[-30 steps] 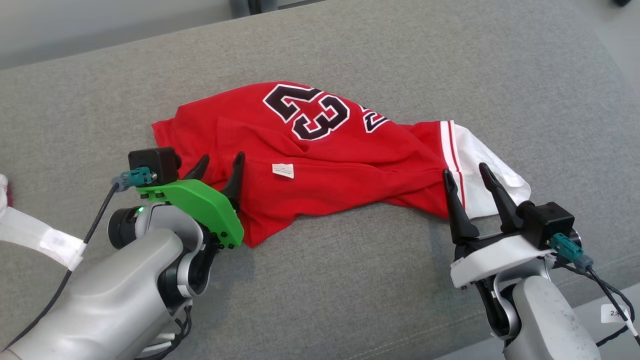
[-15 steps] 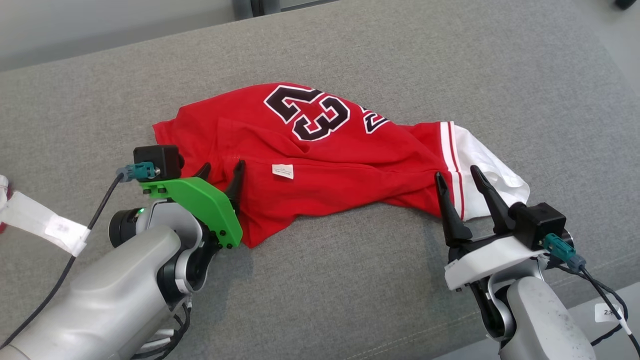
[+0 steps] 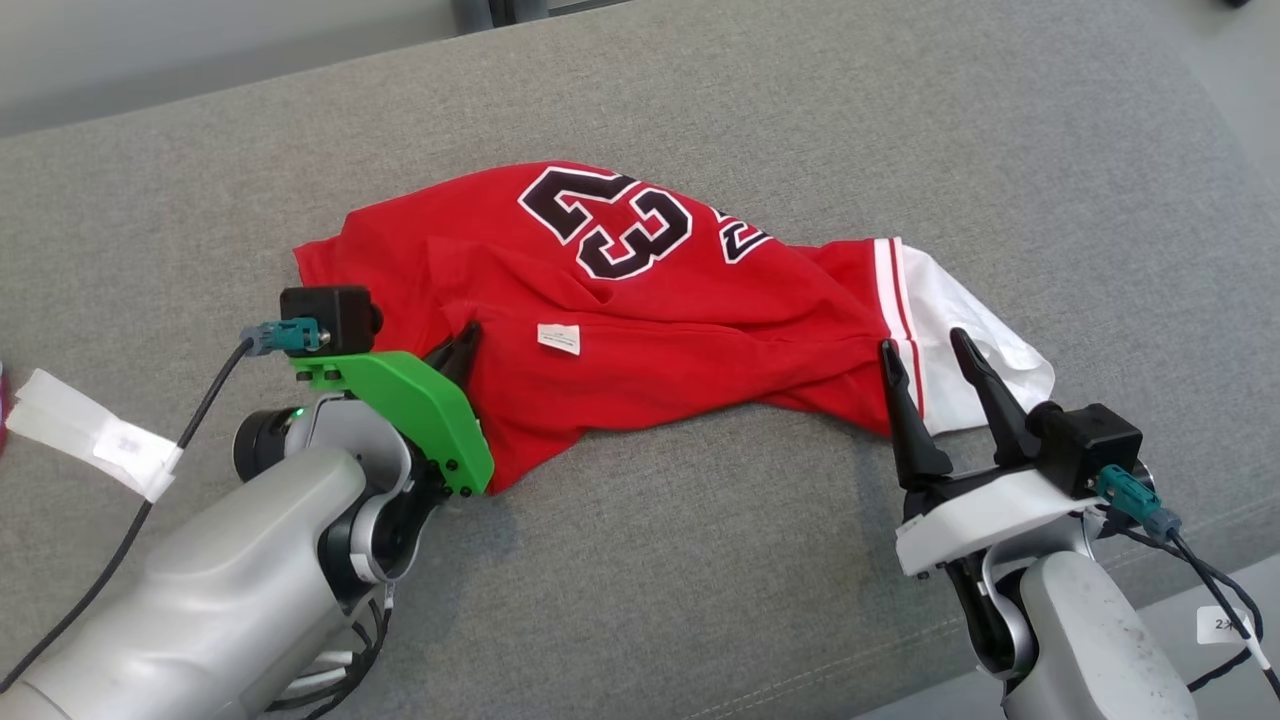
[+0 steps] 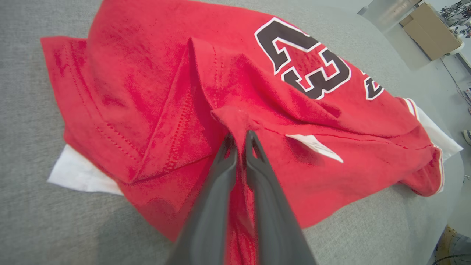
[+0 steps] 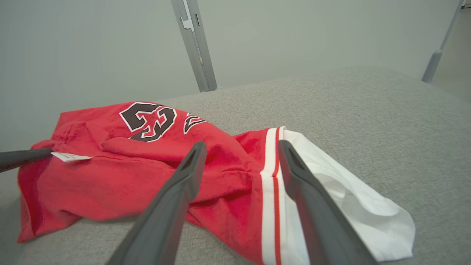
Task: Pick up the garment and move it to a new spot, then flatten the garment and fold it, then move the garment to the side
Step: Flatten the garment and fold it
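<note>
The garment [image 3: 640,320] is a red jersey printed with a black 23, with a white, red-striped sleeve at its right end. It lies crumpled on the grey cushion [image 3: 700,560]. My left gripper [image 3: 460,345] is at the jersey's left near part. In the left wrist view its fingertips [image 4: 239,138] are shut on a raised fold of red garment [image 4: 147,92]. My right gripper [image 3: 923,345] stands open at the striped sleeve. In the right wrist view it [image 5: 241,145] hangs just above the garment [image 5: 110,176], one finger on each side of the stripes.
The cushion's front edge [image 3: 1180,600] runs past my right arm. A white taped strip [image 3: 100,445] lies at the far left. A metal post [image 5: 195,44] and a pale wall stand behind the cushion. A cardboard box [image 4: 430,29] sits on the floor beyond.
My left gripper has gone from open to shut, pinching a fold of the red fabric. The right gripper stays open, nearly in place; the view has shifted slightly.
</note>
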{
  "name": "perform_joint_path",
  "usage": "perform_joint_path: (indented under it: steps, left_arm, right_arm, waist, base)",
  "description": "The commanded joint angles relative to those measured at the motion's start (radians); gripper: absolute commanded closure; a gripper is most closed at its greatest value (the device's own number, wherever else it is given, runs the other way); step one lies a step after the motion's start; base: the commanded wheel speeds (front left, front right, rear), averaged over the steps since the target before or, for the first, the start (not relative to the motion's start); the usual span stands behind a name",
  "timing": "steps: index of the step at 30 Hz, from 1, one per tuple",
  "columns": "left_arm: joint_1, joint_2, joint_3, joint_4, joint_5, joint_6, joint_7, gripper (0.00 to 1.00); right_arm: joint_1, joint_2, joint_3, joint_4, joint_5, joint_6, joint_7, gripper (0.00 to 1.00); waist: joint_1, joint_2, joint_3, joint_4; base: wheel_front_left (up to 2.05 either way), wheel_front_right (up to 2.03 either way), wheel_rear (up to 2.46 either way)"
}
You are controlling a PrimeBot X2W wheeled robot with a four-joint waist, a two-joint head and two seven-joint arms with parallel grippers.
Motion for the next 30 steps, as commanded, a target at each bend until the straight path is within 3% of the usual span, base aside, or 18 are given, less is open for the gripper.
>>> perform_joint_path:
  steps: [1,5,11,12,14,17,23,24,25,26,30]
  left_arm:
    - [-0.023,0.001,0.005,-0.016,0.013,-0.008,-0.015,1.0]
    - [-0.037,0.026,-0.001,-0.127,0.062,-0.035,-0.053,1.0]
    - [0.076,0.144,-0.059,-0.43,0.159,0.014,-0.05,1.0]
    - [0.076,0.144,-0.059,-0.43,0.159,0.014,-0.05,1.0]
    - [0.173,0.189,-0.071,-0.519,0.178,0.03,-0.055,1.0]
    - [0.258,0.187,-0.075,-0.514,0.187,0.015,-0.087,1.0]
    - [0.372,0.122,-0.075,-0.386,0.181,-0.015,-0.141,0.98]
    - [0.384,0.112,-0.074,-0.365,0.188,-0.022,-0.144,0.64]
    - [0.403,0.097,-0.077,-0.35,0.178,-0.035,-0.146,0.45]
    - [0.422,0.082,-0.078,-0.338,0.17,-0.052,-0.147,0.0]
    - [0.46,0.057,-0.07,-0.308,0.146,-0.078,-0.151,0.0]
  right_arm:
    - [0.001,-0.003,-0.004,-0.001,0.001,0.0,-0.003,0.0]
    - [0.018,-0.003,-0.019,-0.002,-0.008,0.0,-0.003,0.0]
    - [0.041,-0.003,-0.048,-0.005,-0.029,0.0,-0.003,0.0]
    - [0.041,-0.003,-0.048,-0.005,-0.029,0.0,-0.003,0.0]
    - [0.042,-0.003,-0.062,-0.006,-0.04,0.0,-0.003,0.0]
    - [0.035,-0.004,-0.06,-0.002,-0.049,0.0,-0.003,0.0]
    - [0.032,-0.018,-0.046,0.007,-0.056,0.0,-0.003,0.0]
    - [0.033,-0.021,-0.045,0.009,-0.056,0.0,-0.003,0.0]
    - [0.034,-0.023,-0.044,0.009,-0.055,0.0,-0.003,0.0]
    - [0.035,-0.025,-0.043,0.01,-0.055,0.0,-0.003,0.0]
    - [0.048,-0.031,-0.039,0.01,-0.052,0.0,-0.003,0.0]
  waist:
    - [0.0,0.0,-0.004,0.006]
    - [0.0,0.0,-0.014,0.029]
    - [0.0,0.0,-0.021,0.088]
    - [0.0,0.0,-0.021,0.088]
    - [0.0,0.0,-0.02,0.127]
    - [0.0,0.0,-0.021,0.159]
    - [0.0,0.0,-0.042,0.2]
    - [0.0,0.0,-0.045,0.203]
    - [0.0,0.0,-0.047,0.205]
    - [0.0,0.0,-0.049,0.207]
    - [0.0,0.0,-0.059,0.21]
  base:
    - [0.0,0.0,0.0]
    - [0.0,0.0,0.0]
    - [0.0,0.0,0.0]
    - [0.0,0.0,0.0]
    - [0.0,0.0,0.0]
    - [0.0,0.0,0.0]
    - [0.0,0.0,0.0]
    - [0.0,0.0,0.0]
    - [0.0,0.0,0.0]
    - [0.0,0.0,0.0]
    - [0.0,0.0,0.0]
